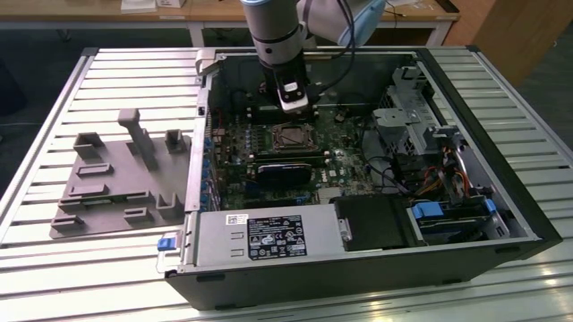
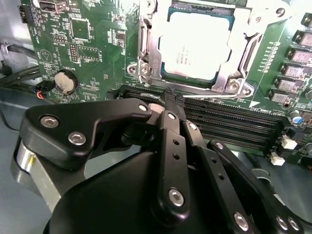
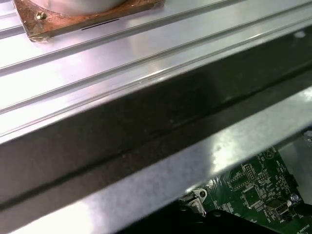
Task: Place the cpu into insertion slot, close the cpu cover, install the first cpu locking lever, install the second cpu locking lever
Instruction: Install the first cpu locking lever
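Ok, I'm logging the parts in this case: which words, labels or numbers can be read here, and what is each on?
Nothing reads clearly enough to quote.
The black label on the power supply: print too small.
The white sticker on the same unit: too small.
Faint print on the cpu: blurred.
White markings on the motherboard: too small.
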Available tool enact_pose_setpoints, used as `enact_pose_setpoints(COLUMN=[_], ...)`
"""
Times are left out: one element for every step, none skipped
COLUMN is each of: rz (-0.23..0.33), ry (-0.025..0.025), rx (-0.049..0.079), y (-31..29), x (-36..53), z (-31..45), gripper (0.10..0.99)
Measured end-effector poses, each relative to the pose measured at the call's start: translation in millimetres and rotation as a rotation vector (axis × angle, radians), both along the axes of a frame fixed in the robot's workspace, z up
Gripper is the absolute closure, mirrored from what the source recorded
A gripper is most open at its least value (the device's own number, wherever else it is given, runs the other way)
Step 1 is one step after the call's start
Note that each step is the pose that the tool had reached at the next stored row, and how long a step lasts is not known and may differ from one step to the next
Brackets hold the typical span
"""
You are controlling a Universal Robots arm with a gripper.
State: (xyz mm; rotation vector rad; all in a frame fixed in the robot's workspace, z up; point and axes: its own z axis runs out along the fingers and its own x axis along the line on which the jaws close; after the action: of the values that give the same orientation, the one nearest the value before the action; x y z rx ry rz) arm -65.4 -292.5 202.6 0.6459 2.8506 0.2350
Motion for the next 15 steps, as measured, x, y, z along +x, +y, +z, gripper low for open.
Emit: enact_pose_setpoints(rz=[-0.001,-0.002,-0.004,-0.005,-0.006,-0.007,-0.008,-0.009,-0.010,-0.010,-0.011,-0.012,-0.013,-0.014,-0.015], ry=[0.0000,-0.0001,0.0000,0.0001,0.0000,0.0000,-0.0001,-0.0001,0.0000,0.0000,0.0000,0.0000,0.0000,0.0000,0.0000], rx=[0.000,0.000,0.000,0.000,0.000,-0.001,-0.001,-0.002,-0.003,-0.004,-0.005,-0.006,-0.006,-0.007,-0.008], y=[0.6,1.1,1.7,2.2,2.6,2.8,2.8,2.8,2.8,2.8,2.8,2.8,2.8,2.8,2.8], x=[0.0,0.0,0.0,0.0,0.0,0.0,0.0,0.0,0.0,0.0,0.0,0.0,0.0,0.0,0.0], z=[-0.1,-0.1,-0.2,-0.2,-0.2,-0.3,-0.4,-0.5,-0.6,-0.8,-1.0,-1.3,-1.6,-1.8,-2.0], gripper=[0.984,0.984,0.984,0.984,0.984,0.984,0.984,0.984,0.984,0.984,0.984,0.984,0.984,0.984,0.984])
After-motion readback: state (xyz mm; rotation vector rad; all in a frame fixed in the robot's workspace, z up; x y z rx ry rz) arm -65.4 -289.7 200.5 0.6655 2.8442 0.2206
